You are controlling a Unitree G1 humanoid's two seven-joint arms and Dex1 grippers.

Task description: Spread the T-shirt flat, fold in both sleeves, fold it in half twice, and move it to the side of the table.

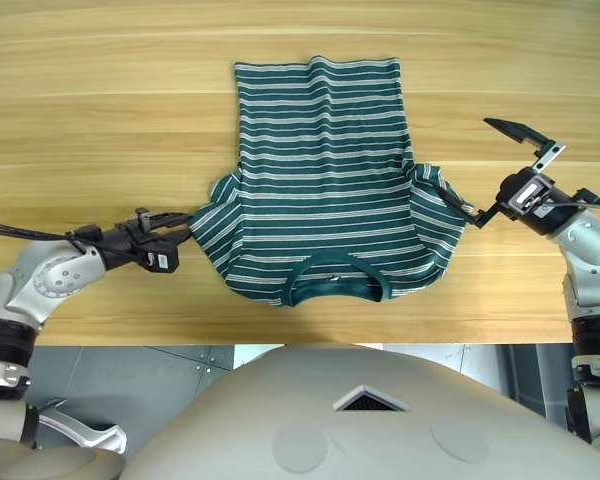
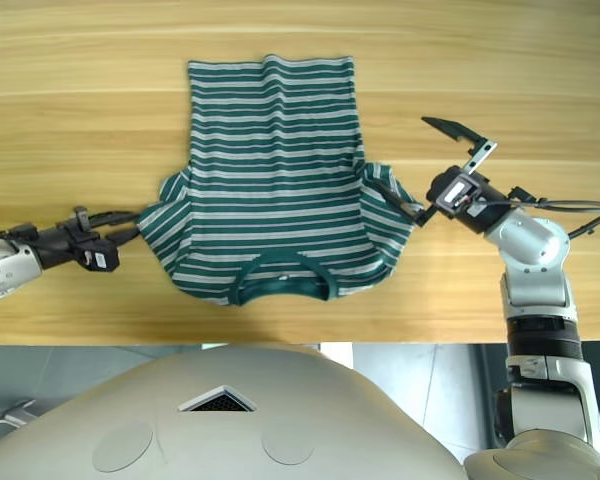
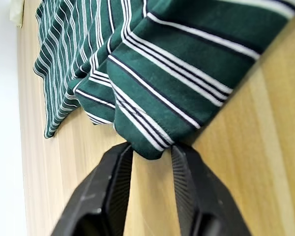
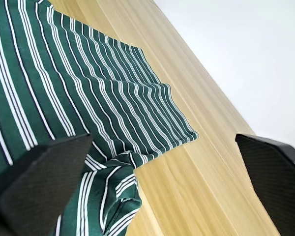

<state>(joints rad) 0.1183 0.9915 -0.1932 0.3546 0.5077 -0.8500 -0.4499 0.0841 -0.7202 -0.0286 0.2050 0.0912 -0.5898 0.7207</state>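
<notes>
T-shirt: on table, collar at 6 o'clock.
Left claw: 9 o'clock, pinching left sleeve.
Right claw: 3 o'clock, wide open, one finger at right sleeve.

One dark green short-sleeved T-shirt with thin white stripes. It has two sleeves, left sleeve and right sleeve, and one ribbed neck opening. One light wooden plank table. Two black two-finger grippers: left gripper, right gripper. Four fingers total.
</notes>
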